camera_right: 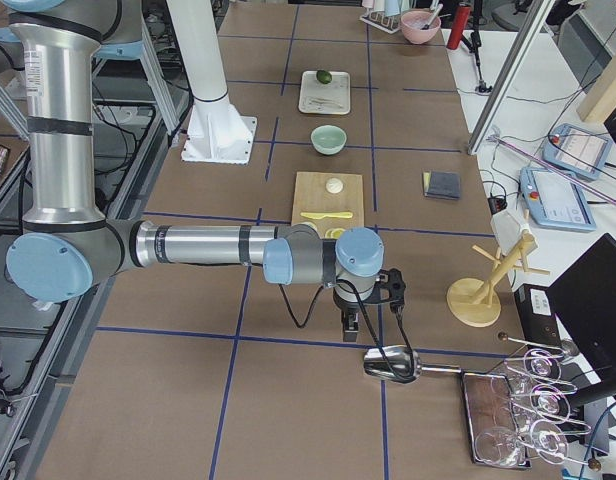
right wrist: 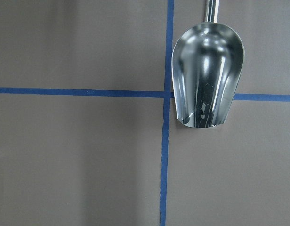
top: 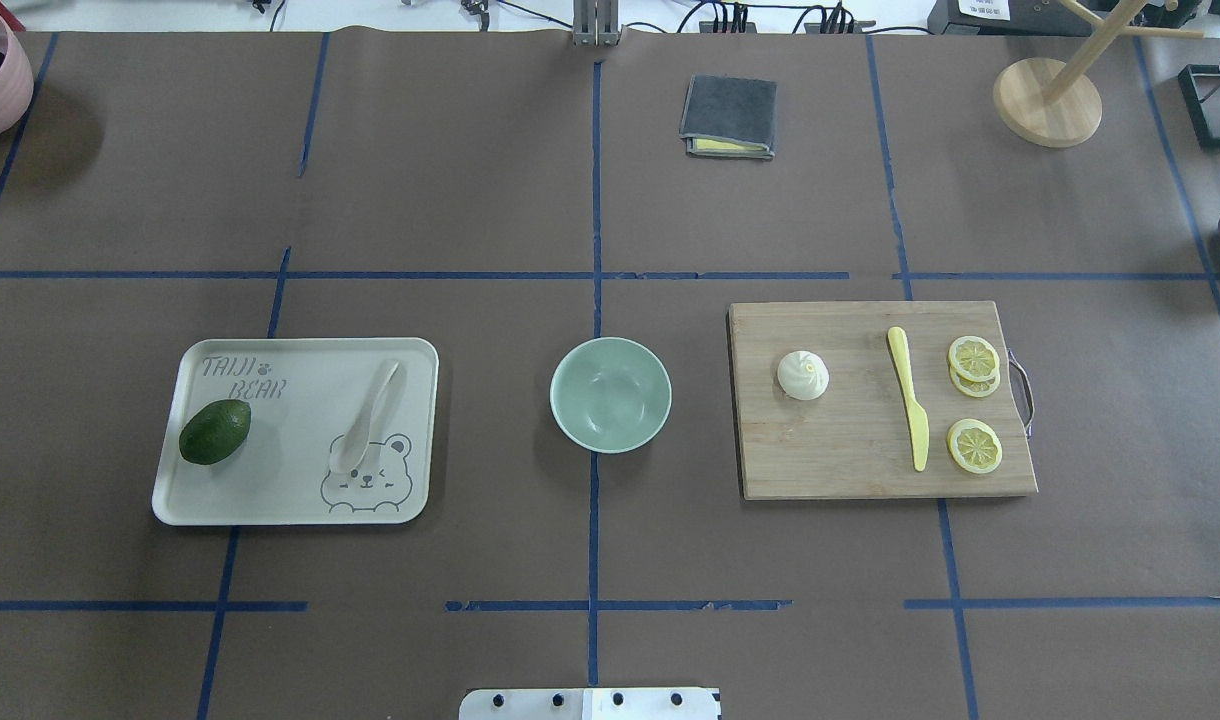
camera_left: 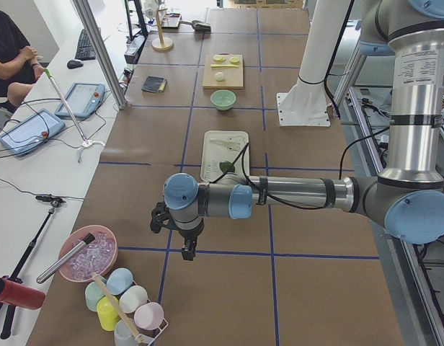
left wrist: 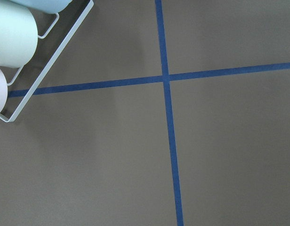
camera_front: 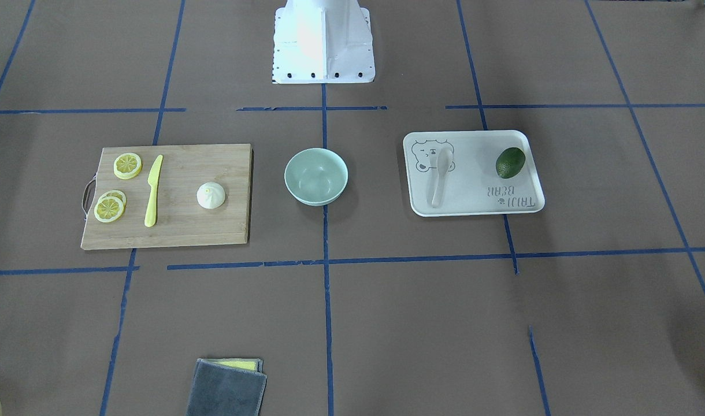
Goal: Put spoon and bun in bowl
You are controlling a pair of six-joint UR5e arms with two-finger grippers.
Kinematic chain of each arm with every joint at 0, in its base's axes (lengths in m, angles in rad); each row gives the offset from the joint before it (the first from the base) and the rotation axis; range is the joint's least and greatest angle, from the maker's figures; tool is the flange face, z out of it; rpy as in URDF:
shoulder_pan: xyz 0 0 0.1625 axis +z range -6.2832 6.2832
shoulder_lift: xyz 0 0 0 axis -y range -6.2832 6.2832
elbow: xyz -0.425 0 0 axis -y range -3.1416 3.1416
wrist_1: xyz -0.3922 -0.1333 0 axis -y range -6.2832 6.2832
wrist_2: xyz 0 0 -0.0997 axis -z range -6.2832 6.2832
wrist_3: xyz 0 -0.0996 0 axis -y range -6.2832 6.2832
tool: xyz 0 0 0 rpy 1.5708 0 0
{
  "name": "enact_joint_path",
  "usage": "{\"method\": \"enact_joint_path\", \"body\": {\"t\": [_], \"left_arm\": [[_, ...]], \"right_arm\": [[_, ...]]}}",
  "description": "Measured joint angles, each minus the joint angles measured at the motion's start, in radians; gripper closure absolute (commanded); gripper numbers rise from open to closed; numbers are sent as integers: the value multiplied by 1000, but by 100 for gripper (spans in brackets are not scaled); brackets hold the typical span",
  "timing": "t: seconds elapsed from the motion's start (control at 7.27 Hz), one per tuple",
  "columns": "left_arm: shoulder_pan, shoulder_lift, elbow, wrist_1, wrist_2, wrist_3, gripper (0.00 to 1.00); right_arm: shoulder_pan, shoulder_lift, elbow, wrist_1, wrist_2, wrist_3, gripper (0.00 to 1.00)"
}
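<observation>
The round, pale mint-green bowl (top: 610,395) stands upright and empty on the tabletop (top: 470,200). The whitish spoon (top: 368,420) lies on the bear-printed tray (top: 290,480), scoop by the bear's head. The white pleated bun (top: 802,375) sits point-up on the wooden board (top: 850,455).

Silver arms (camera_left: 301,192) with blue joint caps (camera_left: 181,192).

A robotics lab is indicated by robot arms (camera_left: 294,193), tape grid (top: 596,200) on desk (top: 450,180), teach pendants (camera_left: 81,99) & cabling (camera_left: 13,189).
</observation>
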Motion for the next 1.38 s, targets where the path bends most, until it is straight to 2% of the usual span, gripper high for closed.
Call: {"method": "enact_joint_path", "body": {"t": [0.41,0.69,1.1,1.38], "left_arm": [[1,-41,-24,-9,1,-13,0],[47,-128,-86,-22,5,-164,0],[258,-164,-220,-111,13,-493,0],[404,-208,-293,-140,70,-739,0]], "right_arm": [[-1,9,4,1,-1,1,0],[-4,18,21,2,2,5,0],[-22,46,52,3,9,10,0],[-25,64,59,2,22,10,0]]}}
